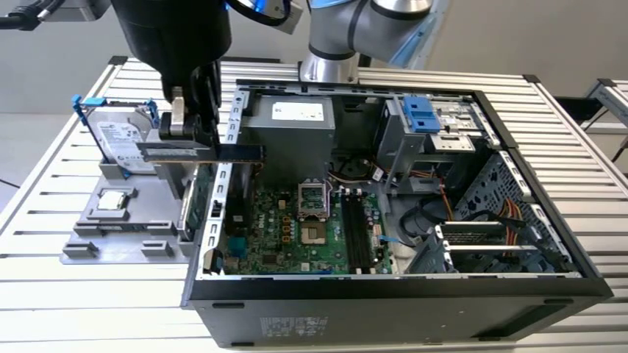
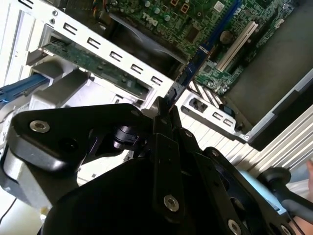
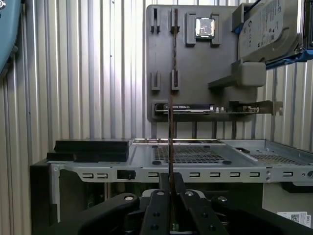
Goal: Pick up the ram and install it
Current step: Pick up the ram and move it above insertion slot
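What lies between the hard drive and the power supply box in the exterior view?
In the exterior view, the tool, shut on the ram, hangs between the hard drive and the power supply box, beside the case's slotted wall.

Ram (image 1: 235, 152): dark board, gold edge. Pincer (image 3: 171, 192): black. Motherboard (image 1: 294, 228): green. Hard drive (image 1: 123, 143): silver, blue clips. Tray (image 1: 118, 228): grey. Counter (image 1: 59, 294): pale silver, ribbed slats. Computer case (image 1: 393, 309): black shell.

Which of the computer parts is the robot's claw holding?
The ram, the long thin stick: the gripper is shut on it. The boxy hard drive and the small square chip sit in the grey holder.
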`<state>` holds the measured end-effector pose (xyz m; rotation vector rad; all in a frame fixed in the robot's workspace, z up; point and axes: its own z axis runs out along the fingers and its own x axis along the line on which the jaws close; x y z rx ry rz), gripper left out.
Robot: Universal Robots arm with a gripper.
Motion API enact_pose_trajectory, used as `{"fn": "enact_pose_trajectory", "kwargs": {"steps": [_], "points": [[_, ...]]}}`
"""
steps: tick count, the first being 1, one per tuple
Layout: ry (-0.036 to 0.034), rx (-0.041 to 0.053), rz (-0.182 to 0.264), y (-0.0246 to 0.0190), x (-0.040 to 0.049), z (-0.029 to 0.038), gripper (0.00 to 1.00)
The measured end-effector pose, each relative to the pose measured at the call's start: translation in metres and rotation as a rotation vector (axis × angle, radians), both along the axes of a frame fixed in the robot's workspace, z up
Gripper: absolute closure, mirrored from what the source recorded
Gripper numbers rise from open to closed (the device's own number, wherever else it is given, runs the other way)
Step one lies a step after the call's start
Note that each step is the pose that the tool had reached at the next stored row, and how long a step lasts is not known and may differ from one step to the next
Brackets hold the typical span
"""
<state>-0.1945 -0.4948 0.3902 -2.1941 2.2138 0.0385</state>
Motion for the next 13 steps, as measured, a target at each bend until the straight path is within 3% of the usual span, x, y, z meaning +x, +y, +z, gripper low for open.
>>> {"fn": "enact_pose_trajectory", "kwargs": {"steps": [13], "points": [[0.0000, -0.0001, 0.000, 0.0005, 0.0130, 0.0000, 1.00]]}}
